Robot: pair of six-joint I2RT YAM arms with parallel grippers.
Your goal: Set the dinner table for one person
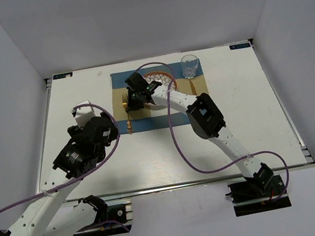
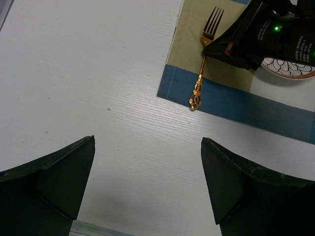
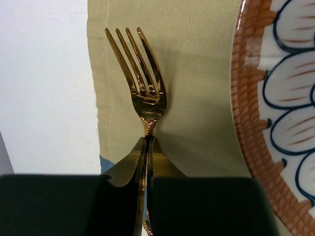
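Observation:
A gold fork lies lengthwise on the left part of the blue-and-beige placemat. Its handle end reaches the mat's near edge. My right gripper is shut on the fork's neck just below the tines, as the right wrist view shows, with the fork pointing away. The patterned plate with a brown rim sits just right of it. My left gripper is open and empty above the bare white dinner table, near-left of the fork.
A clear glass stands at the mat's far right corner. Another gold utensil lies right of the plate. The table has metal rails along its edges, with grey walls all round.

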